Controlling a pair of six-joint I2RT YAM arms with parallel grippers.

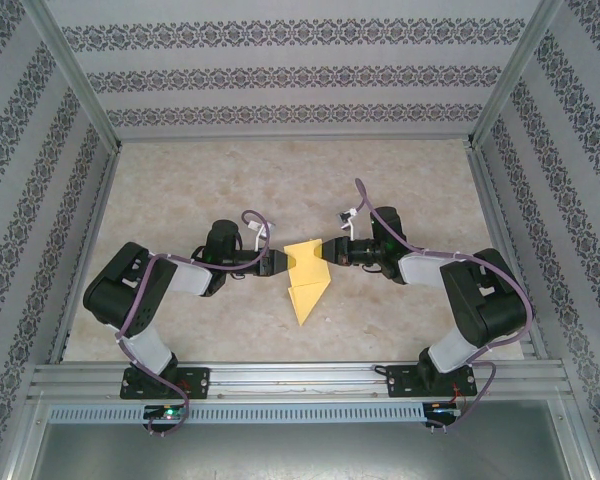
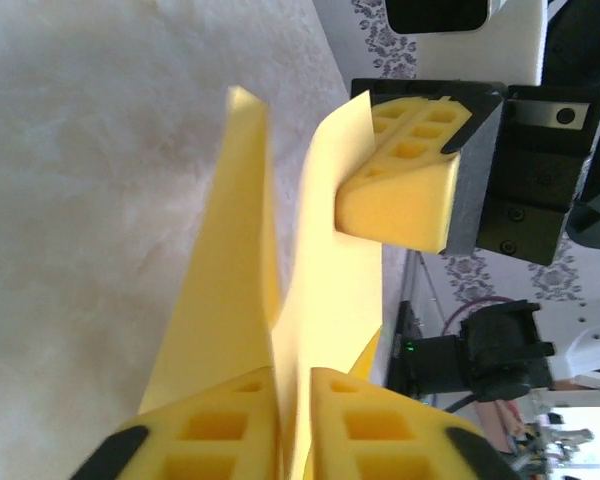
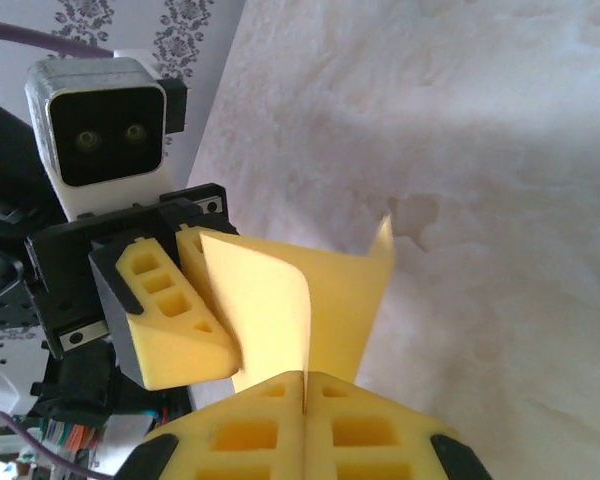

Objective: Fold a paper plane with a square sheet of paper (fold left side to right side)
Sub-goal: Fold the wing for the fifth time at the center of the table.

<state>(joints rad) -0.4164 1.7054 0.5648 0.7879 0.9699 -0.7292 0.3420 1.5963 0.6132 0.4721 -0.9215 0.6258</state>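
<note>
- Right wrist view: shut flat on one edge of a raised flap of the square sheet of paper point(image 3: 315, 300), the pads of the right gripper point(image 3: 303, 385) meeting with only the yellow sheet between them.
- Same view, at the flap's opposite edge: left gripper point(image 3: 208, 300), one yellow pad in front of the paper and the other partly hidden behind it.
- Left wrist view: jaws narrow, a slim gap between the two pads point(image 2: 210, 440), with the paper standing edge-on inside that gap; cannot tell whether pinched or merely enclosed.
- Beyond those pads: two yellow layers rising and splaying apart, the farther one curving up to the right gripper's pad.
- Top external view: both grippers facing each other tip to tip, the folded paper lifted between them, left jaws at its left edge and right jaws at its right.
- Below the held part: a pointed yellow triangle hanging down, its tip aimed at the near edge of the worktop point(image 1: 180, 180).
- Overall place: about midway between the left and right edges of the worktop, slightly nearer the near edge than the far one.
</note>
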